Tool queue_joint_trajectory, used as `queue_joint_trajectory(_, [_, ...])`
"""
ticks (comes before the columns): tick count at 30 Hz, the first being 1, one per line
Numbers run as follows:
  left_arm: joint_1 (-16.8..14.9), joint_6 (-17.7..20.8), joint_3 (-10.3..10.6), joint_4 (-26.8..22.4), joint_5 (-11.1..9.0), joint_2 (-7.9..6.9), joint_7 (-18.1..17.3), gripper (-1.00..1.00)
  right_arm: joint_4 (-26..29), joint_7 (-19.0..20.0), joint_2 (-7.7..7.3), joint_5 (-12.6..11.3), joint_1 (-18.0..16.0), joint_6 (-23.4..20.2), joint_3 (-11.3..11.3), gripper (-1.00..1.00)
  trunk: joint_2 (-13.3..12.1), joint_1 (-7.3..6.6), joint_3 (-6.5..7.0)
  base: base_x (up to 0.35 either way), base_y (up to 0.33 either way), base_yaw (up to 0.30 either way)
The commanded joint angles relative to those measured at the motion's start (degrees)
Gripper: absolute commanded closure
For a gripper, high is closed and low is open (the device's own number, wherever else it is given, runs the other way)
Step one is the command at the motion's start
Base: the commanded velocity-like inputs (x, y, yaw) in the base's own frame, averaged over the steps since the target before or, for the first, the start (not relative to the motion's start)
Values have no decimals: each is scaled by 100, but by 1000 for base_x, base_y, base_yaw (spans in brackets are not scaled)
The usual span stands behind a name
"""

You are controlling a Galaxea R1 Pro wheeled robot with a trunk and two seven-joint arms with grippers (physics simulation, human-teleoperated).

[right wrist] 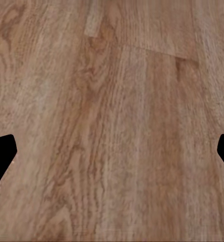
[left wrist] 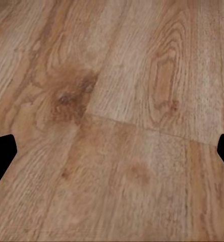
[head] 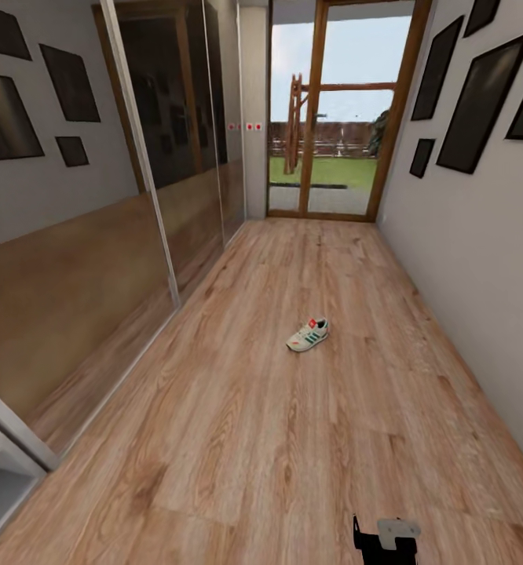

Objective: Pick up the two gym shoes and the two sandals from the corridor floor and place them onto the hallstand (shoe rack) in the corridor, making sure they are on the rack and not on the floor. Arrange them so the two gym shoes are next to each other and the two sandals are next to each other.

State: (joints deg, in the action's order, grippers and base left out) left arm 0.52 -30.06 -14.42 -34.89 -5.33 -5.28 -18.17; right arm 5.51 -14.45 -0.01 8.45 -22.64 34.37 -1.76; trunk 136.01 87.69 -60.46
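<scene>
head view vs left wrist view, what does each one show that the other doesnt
The head view alone takes in the corridor: one gym shoe lying on its own further down the floor, mirrored sliding doors on the left, dark picture frames on both walls, a glass door to a garden at the far end, and a white shelf corner at lower left. The left wrist view alone gives a close look at the left claw, its fingertips spread wide with nothing between them. Both share the wood-plank corridor floor.
</scene>
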Motion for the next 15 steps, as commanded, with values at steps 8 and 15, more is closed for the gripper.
queue_joint_trajectory(8, [0, 9, -9, -2, -56, 1, -55, -100, -6, -40, 1, 61, -4, 9, -18, -100, 1, 3, -4, 335, 113, 0])
queue_joint_trajectory(15, [0, 9, -9, -1, -56, 1, -55, -100, 2, -62, 1, 51, -4, 9, -22, -100, 1, 3, -4, 335, 113, 0])
